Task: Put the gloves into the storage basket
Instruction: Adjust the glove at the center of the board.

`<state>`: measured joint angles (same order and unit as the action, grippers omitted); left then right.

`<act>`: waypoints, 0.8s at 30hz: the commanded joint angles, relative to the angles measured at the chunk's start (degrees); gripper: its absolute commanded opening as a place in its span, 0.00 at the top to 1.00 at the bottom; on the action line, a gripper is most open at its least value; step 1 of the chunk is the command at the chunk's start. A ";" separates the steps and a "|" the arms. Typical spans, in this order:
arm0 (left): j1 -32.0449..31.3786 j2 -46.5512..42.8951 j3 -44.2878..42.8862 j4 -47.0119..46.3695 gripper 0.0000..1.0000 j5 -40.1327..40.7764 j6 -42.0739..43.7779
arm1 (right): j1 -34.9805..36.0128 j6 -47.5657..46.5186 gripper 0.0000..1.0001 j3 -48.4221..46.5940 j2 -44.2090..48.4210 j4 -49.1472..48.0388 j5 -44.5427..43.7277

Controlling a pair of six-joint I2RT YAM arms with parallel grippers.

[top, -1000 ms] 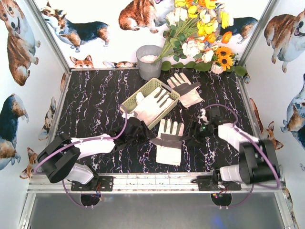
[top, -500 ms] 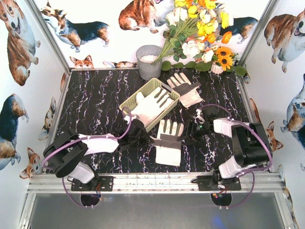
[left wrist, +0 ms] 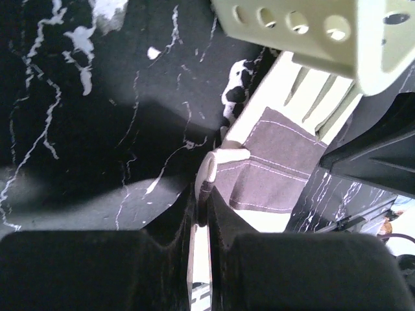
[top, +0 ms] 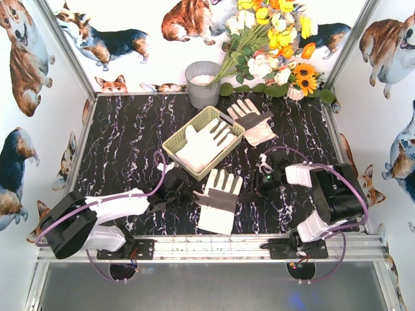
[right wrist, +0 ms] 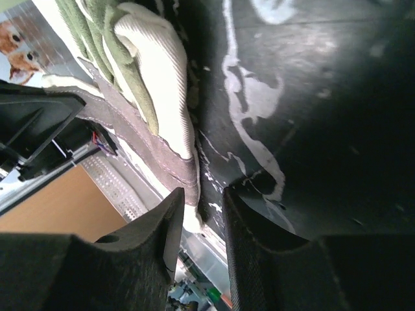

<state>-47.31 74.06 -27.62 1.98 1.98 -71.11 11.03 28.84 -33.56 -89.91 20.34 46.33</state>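
A cream glove with a grey palm patch lies tilted near the front of the black marble table. My left gripper is shut on its left edge; in the left wrist view the jaws pinch a folded cream-and-grey edge of that glove. My right gripper sits at the glove's right side. Its jaws stand open with a narrow gap, and the glove's edge hangs at the mouth of that gap. The pale green storage basket holds a second glove. A third glove lies behind it to the right.
A grey metal bucket stands at the back, with a flower bunch beside it. An aluminium rail runs along the near edge. The corgi-print walls close in the left, right and back. The basket's corner is just beyond the left jaws.
My left gripper shut on the front glove's left edge and drew it towards the near edge, turning it. My right gripper slid left up to the glove, its jaws narrowing.
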 commanded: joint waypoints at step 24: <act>-2.09 -1.04 -5.83 11.56 0.67 1.96 1.35 | 4.13 -0.95 0.62 -10.56 -2.73 -0.20 -2.04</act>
<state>-48.99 75.77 -31.07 10.13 1.10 -70.67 15.59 30.89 -41.47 -97.21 16.73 46.04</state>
